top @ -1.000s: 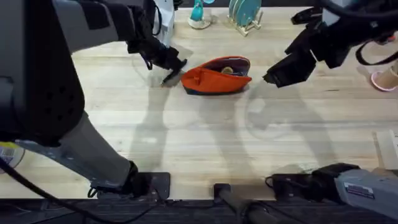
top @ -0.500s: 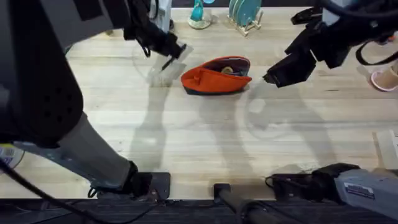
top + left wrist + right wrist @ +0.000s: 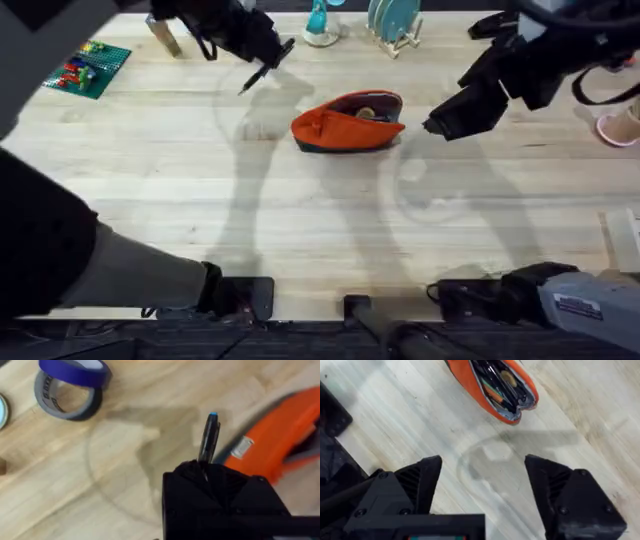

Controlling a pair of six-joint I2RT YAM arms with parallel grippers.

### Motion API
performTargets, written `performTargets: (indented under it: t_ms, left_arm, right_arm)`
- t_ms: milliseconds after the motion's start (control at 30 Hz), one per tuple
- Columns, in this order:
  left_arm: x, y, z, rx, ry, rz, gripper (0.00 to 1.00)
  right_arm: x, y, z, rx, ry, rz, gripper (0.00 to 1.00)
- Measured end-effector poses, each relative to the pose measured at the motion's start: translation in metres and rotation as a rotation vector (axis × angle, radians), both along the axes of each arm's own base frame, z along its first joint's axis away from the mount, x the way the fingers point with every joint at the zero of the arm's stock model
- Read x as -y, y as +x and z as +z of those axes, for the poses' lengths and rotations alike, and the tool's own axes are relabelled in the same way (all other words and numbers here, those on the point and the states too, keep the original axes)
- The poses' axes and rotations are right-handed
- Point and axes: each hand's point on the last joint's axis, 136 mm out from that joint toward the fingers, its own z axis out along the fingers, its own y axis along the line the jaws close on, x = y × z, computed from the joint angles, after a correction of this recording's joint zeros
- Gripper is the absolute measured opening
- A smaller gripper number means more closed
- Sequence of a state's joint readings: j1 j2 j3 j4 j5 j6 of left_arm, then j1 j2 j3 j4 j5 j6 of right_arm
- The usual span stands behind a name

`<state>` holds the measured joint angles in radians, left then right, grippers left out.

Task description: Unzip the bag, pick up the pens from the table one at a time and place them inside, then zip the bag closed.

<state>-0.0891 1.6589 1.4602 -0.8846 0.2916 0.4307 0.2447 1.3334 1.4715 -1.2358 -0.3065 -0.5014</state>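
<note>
The orange bag (image 3: 345, 125) lies on the table (image 3: 300, 220) at centre back, its zipper open. In the right wrist view, dark pens and small items show inside the bag (image 3: 492, 382). Left of the bag and behind it, my left gripper (image 3: 266, 54) is raised above the table and shut on a thin black pen (image 3: 262, 68) that slants down to the left. The left wrist view shows that pen (image 3: 209, 440), blue-tipped, sticking out past the gripper (image 3: 205, 467), with the bag (image 3: 280, 440) beside it. My right gripper (image 3: 438, 125) hovers just right of the bag, open and empty (image 3: 482, 467).
A green baseplate with small bricks (image 3: 88, 65) and a wooden block (image 3: 163, 38) sit at the back left. Blue and grey tape rolls (image 3: 70, 382) lie near the left gripper. A teal figure (image 3: 320, 25), a dish rack (image 3: 395, 25) and a pink cup (image 3: 620, 125) line the back and right.
My left gripper has lifted the pen off the table and carried it up and toward the back. The right arm and the bag have stayed put.
</note>
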Motion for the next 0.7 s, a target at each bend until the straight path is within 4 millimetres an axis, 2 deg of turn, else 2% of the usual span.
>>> performTargets:
  t_ms: [233, 467, 700]
  left_arm:
    - [0.002, -0.036, 0.02, -0.102, 0.056, -0.116, 0.042]
    - [0.032, -0.059, 0.041, -0.099, 0.099, -0.303, 0.042]
    - [0.06, -0.071, 0.045, -0.057, 0.132, -0.468, 0.042]
  right_arm:
    - [0.0, 0.0, 0.0, 0.0, 0.0, 0.0, 0.995]
    - [0.0, 0.0, 0.0, 0.0, 0.0, 0.0, 0.996]
    - [0.0, 0.0, 0.0, 0.0, 0.0, 0.0, 0.996]
